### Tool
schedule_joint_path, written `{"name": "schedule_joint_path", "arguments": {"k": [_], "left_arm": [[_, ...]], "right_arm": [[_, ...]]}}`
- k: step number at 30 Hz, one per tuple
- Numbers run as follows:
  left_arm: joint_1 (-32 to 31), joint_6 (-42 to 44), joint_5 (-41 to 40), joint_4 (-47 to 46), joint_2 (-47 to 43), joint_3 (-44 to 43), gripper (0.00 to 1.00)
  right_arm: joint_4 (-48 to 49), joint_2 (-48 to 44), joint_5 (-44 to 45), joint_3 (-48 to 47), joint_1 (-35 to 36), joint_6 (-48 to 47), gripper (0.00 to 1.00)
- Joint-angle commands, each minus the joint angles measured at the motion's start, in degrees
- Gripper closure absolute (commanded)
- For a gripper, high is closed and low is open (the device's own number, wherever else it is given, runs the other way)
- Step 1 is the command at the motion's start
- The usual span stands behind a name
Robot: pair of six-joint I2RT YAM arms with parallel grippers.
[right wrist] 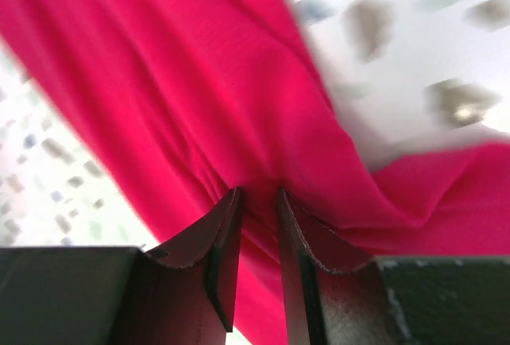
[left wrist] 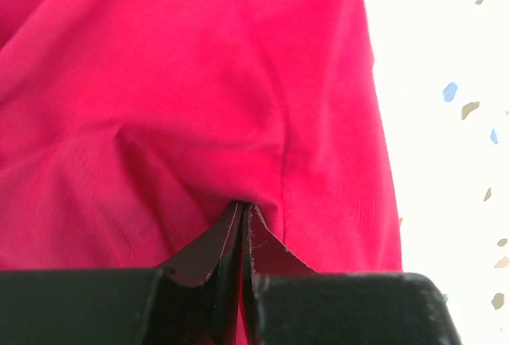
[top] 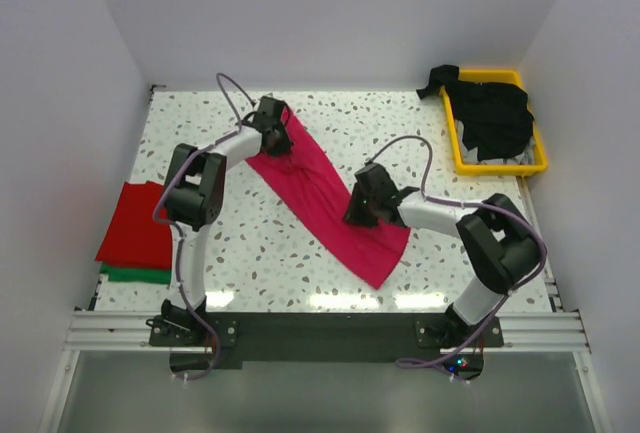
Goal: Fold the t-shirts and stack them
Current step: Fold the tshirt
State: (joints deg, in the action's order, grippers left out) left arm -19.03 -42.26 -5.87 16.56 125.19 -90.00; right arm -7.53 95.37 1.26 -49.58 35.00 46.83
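Magenta-pink t-shirt [top: 330, 198] held at two points, mid-frame on the bench [top: 250, 253].
You've got the left gripper [top: 278, 136] clamped shut on its upper-left end and the right gripper [top: 362, 203] nipping a fold near its lower-right end (cloth sits between the jaws in both wrist views). The shirt runs as a diagonal band. A red t-shirt [top: 135, 221] lies folded on a green t-shirt [top: 135, 275] at the left edge. Black t-shirts [top: 492, 118] fill the yellow tray [top: 500, 167], upper right.

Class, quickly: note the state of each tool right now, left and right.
Left tool: closed, pinching the magenta-pink t-shirt.
Right tool: part open around a fold of the same shirt.
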Motion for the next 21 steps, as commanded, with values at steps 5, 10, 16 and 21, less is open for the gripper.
{"name": "schedule_joint_path", "arguments": {"k": [5, 10, 16, 21], "left_arm": [[2.9, 10.3, 14.5, 10.1, 20.3, -24.2, 0.86], [5.1, 10.3, 25.8, 8.2, 26.2, -31.8, 0.7], [8.1, 8.4, 33.7, -0.6, 24.5, -29.3, 0.58], [8.2, 8.2, 36.1, -2.9, 24.2, -30.3, 0.5]], "right_arm": [[11.0, 2.5, -5.7, -4.6, 6.5, 15.8, 0.72], [5.3, 3.9, -2.3, -11.1, 4.8, 12.2, 0.71], [1.3, 2.3, -1.7, -12.5, 2.4, 3.3, 0.68], [-0.2, 2.5, -1.9, -10.6, 2.8, 0.2, 0.68]]}}
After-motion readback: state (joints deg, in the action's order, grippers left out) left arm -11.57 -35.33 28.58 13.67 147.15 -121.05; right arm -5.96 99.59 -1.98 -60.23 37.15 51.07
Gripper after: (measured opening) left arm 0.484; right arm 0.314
